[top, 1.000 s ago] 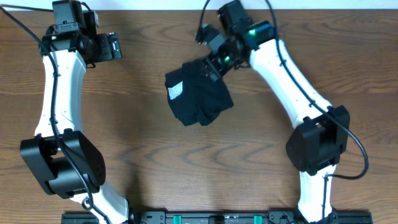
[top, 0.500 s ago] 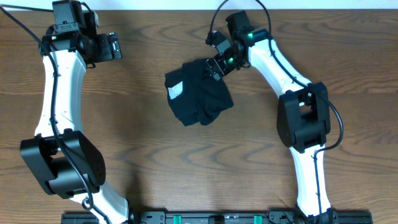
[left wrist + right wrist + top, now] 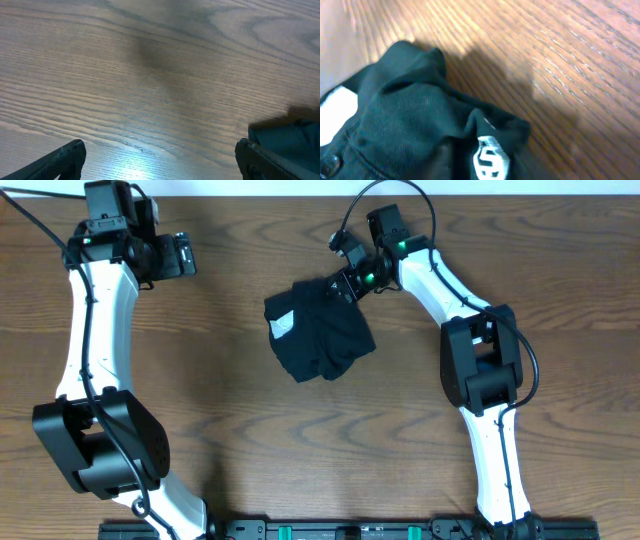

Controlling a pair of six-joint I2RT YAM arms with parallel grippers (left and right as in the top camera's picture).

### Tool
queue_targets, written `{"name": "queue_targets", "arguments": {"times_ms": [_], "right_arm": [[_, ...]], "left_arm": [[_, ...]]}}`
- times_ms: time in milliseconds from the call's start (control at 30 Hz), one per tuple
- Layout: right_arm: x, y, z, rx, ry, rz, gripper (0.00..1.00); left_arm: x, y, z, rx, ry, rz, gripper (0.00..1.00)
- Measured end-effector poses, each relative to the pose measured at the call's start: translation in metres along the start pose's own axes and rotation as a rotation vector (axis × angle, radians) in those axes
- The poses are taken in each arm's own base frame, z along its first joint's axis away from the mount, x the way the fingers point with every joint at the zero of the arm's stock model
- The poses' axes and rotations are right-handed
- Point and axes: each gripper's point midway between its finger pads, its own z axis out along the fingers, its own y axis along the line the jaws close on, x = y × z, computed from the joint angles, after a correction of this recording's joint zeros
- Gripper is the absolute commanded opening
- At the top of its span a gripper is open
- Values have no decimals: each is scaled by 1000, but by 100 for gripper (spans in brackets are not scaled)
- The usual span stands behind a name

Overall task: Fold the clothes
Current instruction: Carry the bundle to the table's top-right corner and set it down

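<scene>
The clothes (image 3: 320,330), a black shirt, lie crumpled in a heap at the table's middle back, with a white neck tag (image 3: 283,328) showing on the left side. My right gripper (image 3: 350,283) sits on the heap's upper right corner. In the right wrist view, a raised fold of the shirt (image 3: 405,115) with a white logo mark (image 3: 490,157) fills the space between the jaws and hides the fingers, and the gripper is still closing on it. My left gripper (image 3: 185,255) hangs open at the far left back over bare wood (image 3: 160,75), well away from the shirt.
The brown wooden table (image 3: 230,440) runs under everything. Both arm bases stand at the front edge, the left arm (image 3: 95,350) along the left side and the right arm (image 3: 480,370) along the right. A black rail (image 3: 350,530) lies along the front.
My right gripper has settled onto the shirt's upper right corner and is partly closed and still closing, while that arm's elbow swung in toward the table. The shirt has barely shifted. The left arm has not moved.
</scene>
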Motion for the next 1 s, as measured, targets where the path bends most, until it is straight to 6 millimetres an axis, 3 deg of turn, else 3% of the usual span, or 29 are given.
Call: {"name": "queue_targets", "arguments": {"times_ms": [33, 133, 300, 500, 633, 767, 1000], "right_arm": [[-1, -1, 0, 1, -5, 2, 1], [-4, -7, -2, 20, -19, 44, 1], [-12, -35, -18, 71, -77, 124, 1], [-4, -104, -66, 171, -157, 318, 1], [17, -162, -113, 270, -211, 483, 1], [57, -220, -165, 410, -240, 668, 1], [131, -280, -240, 580, -251, 896, 1]], "left_arm": [[0, 0, 0, 0, 0, 0, 96], [0, 0, 0, 0, 0, 0, 96], [0, 0, 0, 0, 0, -3, 96], [0, -2, 0, 2, 0, 1, 96], [0, -8, 0, 9, -2, 10, 96], [-2, -17, 0, 19, -12, 26, 96], [-8, -36, 1, 43, -38, 58, 96]]}}
